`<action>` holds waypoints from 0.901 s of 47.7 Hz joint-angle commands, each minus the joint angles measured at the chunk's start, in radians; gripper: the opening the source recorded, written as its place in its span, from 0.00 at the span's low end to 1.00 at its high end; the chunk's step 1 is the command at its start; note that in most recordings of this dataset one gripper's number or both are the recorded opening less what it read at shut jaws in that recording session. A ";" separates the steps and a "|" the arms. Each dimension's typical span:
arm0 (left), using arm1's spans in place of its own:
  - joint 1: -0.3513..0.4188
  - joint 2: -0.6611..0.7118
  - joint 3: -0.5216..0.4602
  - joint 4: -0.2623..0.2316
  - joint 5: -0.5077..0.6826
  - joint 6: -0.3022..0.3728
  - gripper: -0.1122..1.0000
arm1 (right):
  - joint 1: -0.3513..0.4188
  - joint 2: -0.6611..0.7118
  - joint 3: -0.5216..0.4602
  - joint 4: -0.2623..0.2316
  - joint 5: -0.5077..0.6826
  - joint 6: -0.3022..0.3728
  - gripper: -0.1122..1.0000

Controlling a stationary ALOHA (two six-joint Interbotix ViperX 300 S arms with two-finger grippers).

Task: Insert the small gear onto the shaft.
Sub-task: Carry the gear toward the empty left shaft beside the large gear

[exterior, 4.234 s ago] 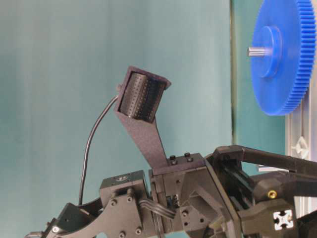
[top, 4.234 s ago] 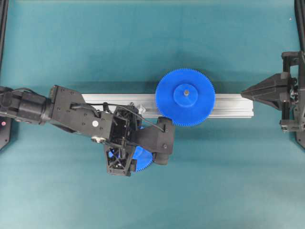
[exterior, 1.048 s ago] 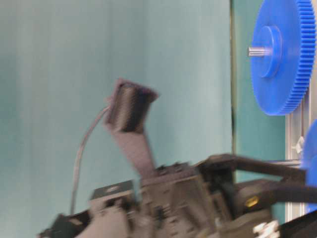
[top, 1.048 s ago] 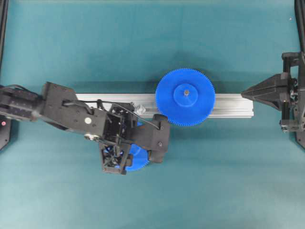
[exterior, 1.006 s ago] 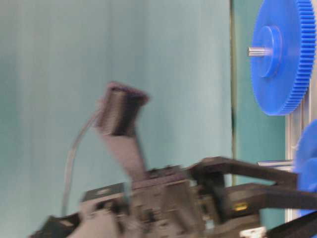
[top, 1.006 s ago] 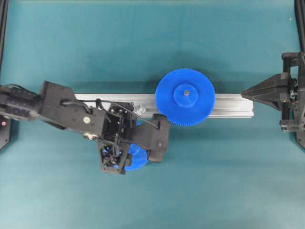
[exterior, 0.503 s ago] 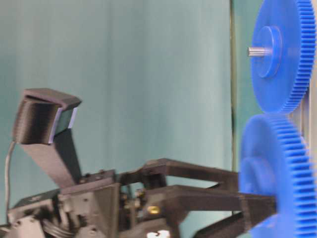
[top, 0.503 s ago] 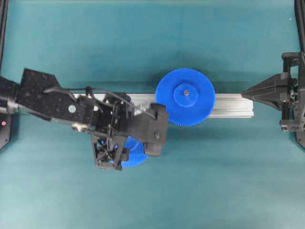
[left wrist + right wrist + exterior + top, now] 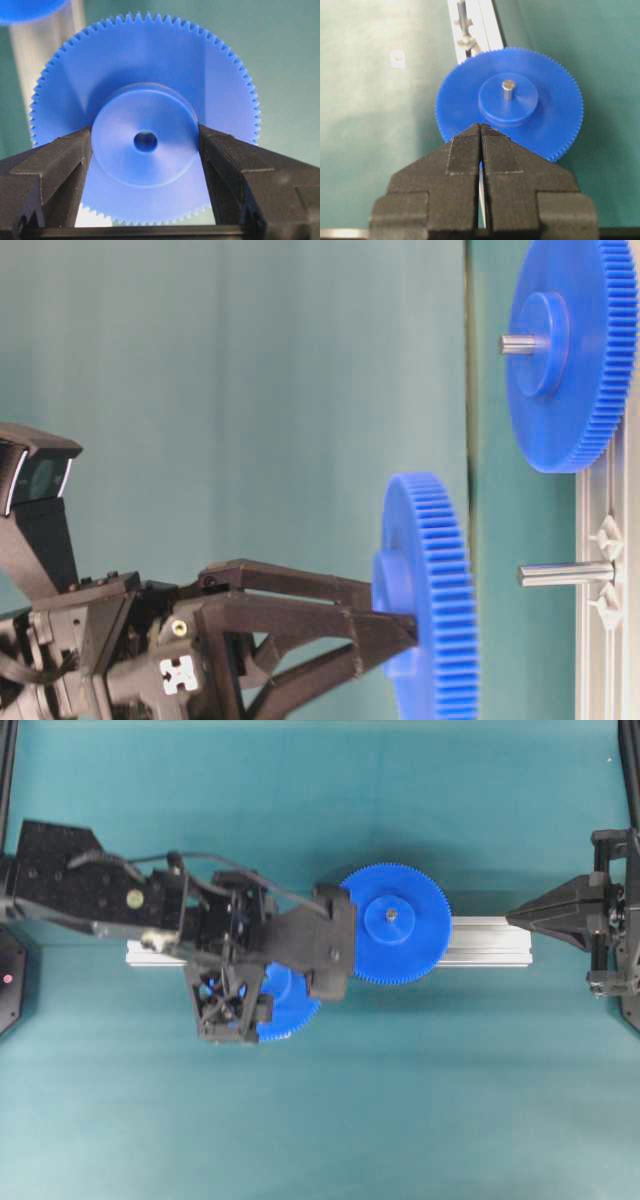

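Observation:
The small gear [image 9: 145, 60] is a blue toothed disc with a round hub and a centre hole. My left gripper [image 9: 145, 142] is shut on that hub, one black finger [image 9: 65, 160] on each side. Seen from table level, the small gear [image 9: 430, 600] hangs off the rail in my left gripper [image 9: 395, 615], a short gap from the tip of the silvery shaft [image 9: 565, 573] and a little off its line. From overhead, the small gear [image 9: 295, 1010] shows under the left wrist; the shaft is hidden there. My right gripper [image 9: 481, 127] is shut and empty.
The larger blue gear [image 9: 393, 924] sits on its own pin on the aluminium rail [image 9: 490, 942], just right of the left wrist. My right gripper [image 9: 515, 915] rests at the rail's right end. A small white tag [image 9: 396, 58] lies on the green mat.
My left arm has swung up over the rail with the small gear. At table level the gear has risen, and the shaft now shows in full. The right arm has not moved.

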 commanded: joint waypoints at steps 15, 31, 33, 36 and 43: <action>0.034 -0.041 -0.075 0.003 0.005 0.041 0.73 | -0.002 0.005 -0.011 0.002 -0.005 0.009 0.11; 0.057 -0.037 -0.092 0.006 0.005 0.046 0.73 | -0.003 0.005 -0.009 0.002 -0.005 0.011 0.11; 0.057 -0.035 -0.092 0.003 0.005 0.046 0.73 | -0.002 0.005 -0.009 0.002 -0.006 0.017 0.11; 0.058 -0.035 -0.091 0.006 0.005 0.046 0.73 | -0.003 0.005 -0.008 0.002 -0.006 0.025 0.11; 0.063 -0.034 -0.087 0.006 0.003 0.048 0.73 | -0.002 0.005 -0.005 0.002 -0.006 0.029 0.11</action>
